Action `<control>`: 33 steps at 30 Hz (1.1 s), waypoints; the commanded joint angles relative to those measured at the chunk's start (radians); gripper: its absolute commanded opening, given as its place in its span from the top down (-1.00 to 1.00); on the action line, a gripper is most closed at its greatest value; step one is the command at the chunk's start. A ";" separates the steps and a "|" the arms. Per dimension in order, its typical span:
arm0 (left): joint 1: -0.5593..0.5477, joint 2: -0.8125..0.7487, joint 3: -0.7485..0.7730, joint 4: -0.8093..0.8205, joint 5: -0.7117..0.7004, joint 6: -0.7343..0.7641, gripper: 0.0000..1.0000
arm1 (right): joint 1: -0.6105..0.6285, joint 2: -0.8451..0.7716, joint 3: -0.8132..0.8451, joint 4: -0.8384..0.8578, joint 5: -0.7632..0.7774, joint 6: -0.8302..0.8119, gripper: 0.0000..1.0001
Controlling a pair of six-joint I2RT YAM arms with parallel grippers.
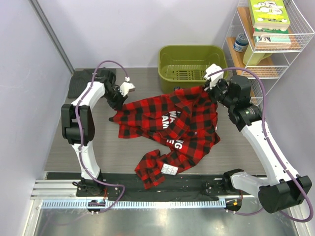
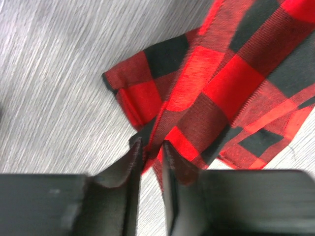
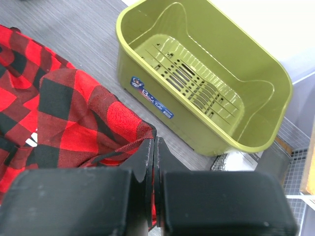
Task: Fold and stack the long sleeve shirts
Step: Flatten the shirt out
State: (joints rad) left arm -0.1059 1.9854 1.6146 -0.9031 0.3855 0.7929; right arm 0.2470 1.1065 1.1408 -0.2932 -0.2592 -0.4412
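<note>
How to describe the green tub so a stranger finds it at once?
Start at the grey table and look to its far edge, right of the middle, beside the white wire shelf. There stands the olive-green plastic tub, empty, with a slotted floor. Unlike the soft red plaid shirt in front of it, it is a rigid container.

The red-and-black buffalo plaid flannel shirt (image 1: 172, 123) lies rumpled, stretched between the left gripper (image 2: 150, 145), clamped on its left edge, and the right gripper (image 3: 154, 142), clamped on a far fold. A bunched part bearing a white label (image 1: 170, 169) trails nearer than both. The dark charcoal grey shirt (image 1: 82, 82) lies flat just beyond the left gripper.
</note>
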 commanded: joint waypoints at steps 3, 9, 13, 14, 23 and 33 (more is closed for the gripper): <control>0.046 -0.005 0.047 -0.006 0.019 -0.006 0.97 | 0.005 -0.022 0.050 0.049 0.073 0.012 0.98; 0.083 -0.120 0.131 -0.034 0.073 -0.147 1.00 | 0.005 -0.008 0.126 0.109 0.156 0.074 0.98; 0.089 -0.256 0.128 0.027 0.064 -0.265 1.00 | 0.005 -0.016 0.209 0.120 0.169 0.111 0.98; 0.089 -0.285 0.130 0.038 0.062 -0.282 1.00 | 0.005 -0.017 0.220 0.121 0.170 0.116 0.98; 0.087 -0.595 0.128 0.151 -0.040 -0.389 1.00 | 0.005 -0.108 0.327 0.068 0.165 0.096 0.98; 0.087 -0.764 0.042 0.178 -0.096 -0.408 1.00 | 0.005 -0.188 0.307 0.062 0.178 0.101 0.98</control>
State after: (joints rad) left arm -0.0238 1.2369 1.6814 -0.7753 0.3462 0.4232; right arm 0.2478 0.9222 1.4239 -0.2775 -0.1143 -0.3523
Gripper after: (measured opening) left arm 0.005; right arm 0.020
